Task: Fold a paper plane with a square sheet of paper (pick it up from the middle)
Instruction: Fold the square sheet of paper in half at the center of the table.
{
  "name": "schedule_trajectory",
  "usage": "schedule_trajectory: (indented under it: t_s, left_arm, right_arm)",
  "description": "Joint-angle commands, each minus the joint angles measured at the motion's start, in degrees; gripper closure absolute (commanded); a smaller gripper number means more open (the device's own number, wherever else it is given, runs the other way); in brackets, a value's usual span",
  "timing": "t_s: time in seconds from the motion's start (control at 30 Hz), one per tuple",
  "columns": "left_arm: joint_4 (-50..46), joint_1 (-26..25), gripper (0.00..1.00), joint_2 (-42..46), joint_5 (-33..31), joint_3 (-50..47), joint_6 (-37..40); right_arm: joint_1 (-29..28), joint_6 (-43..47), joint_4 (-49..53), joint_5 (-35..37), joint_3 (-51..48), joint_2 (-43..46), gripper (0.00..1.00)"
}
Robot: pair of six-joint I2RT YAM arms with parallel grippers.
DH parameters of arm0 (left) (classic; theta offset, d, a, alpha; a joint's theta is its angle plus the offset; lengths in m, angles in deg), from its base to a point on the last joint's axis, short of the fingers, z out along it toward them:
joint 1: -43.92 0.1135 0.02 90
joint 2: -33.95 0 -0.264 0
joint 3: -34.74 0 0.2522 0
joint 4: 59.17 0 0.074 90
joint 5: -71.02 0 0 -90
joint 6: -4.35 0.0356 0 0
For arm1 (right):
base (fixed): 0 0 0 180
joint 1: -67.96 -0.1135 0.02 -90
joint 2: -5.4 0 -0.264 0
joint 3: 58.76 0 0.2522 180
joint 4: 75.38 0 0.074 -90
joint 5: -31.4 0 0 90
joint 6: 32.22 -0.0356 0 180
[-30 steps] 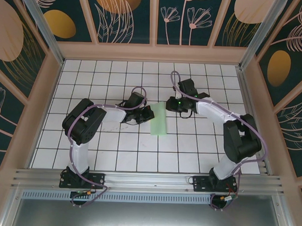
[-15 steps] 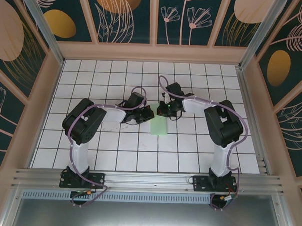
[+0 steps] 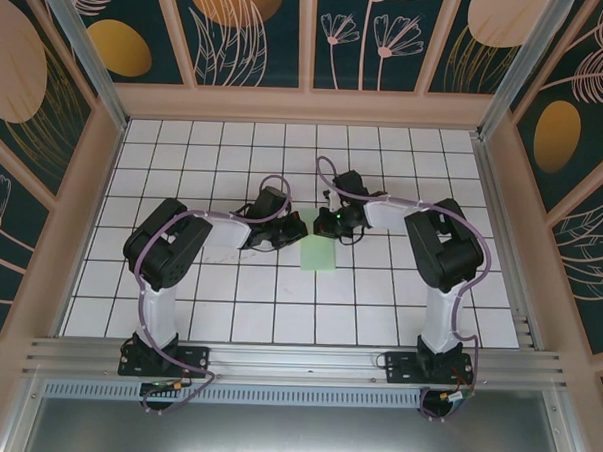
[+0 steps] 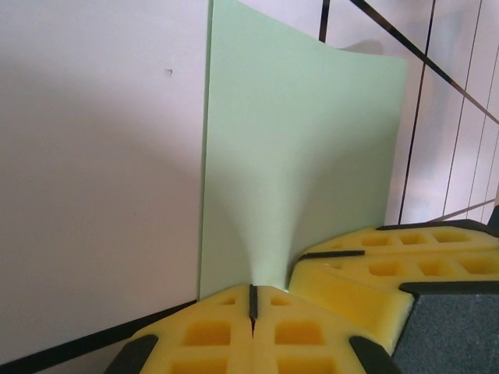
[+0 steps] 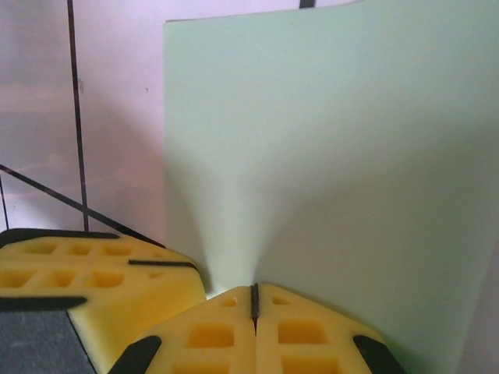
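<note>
From above, I'm seeing the left gripper (image 3: 299, 230) and right gripper (image 3: 323, 223) meeting over the table (image 3: 228, 293), with the square sheet of paper (image 3: 318, 255) showing just nearside of them. The jaws are too small to read there.

Left wrist: its yellow pads (image 4: 203, 335) are pinching shut on the sheet's edge, and the paper is puckering.

Right wrist: its pads (image 5: 312, 335) are clamping the sheet alongside.

The left arm (image 3: 166, 245) and right arm (image 3: 446, 247) pair black joint housings with white links, lilac cables (image 3: 274, 181) looping along them, black base plates (image 3: 166, 358), and pitted yellow foam pads (image 4: 210, 335) on the left pincer (image 4: 253, 300) and right pincer (image 5: 254, 296).
</note>
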Motion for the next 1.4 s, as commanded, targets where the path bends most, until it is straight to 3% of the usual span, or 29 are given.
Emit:
schedule_trajectory:
  t_s: [0.0,0.27,0.47,0.8,1.07,1.2,1.37]
  left_arm:
    - [-16.54,0.44,1.00,-5.37,-8.63,-5.93,-0.90]
    - [-19.37,0.44,1.00,-5.88,-11.37,-6.43,1.64]
    - [-19.32,0.42,1.00,-6.31,-10.65,-5.25,2.68]
    - [-19.77,0.33,1.00,-6.49,-10.54,-4.76,3.68]
    - [-19.68,0.40,1.00,-6.67,-10.79,-6.18,3.40]
    - [-19.42,0.31,1.00,-6.56,-10.96,-6.33,3.46]
    - [-19.33,0.33,1.00,-6.41,-10.69,-5.81,3.70]
  right_arm:
    - [3.53,2.78,2.17,0.36,-4.82,2.32,1.00]
    - [9.52,4.13,0.24,-0.53,-10.22,8.00,1.00]
    - [7.60,3.25,-2.46,-1.37,-8.99,13.15,1.00]
    - [3.70,-0.08,-8.14,-5.33,-4.37,3.82,1.00]
    - [8.16,-2.53,-10.56,-2.83,-8.63,2.26,1.00]
    - [11.19,-5.56,-11.53,2.14,-11.18,4.43,1.00]
    - [10.15,-3.19,-11.96,2.98,-9.81,9.89,1.00]
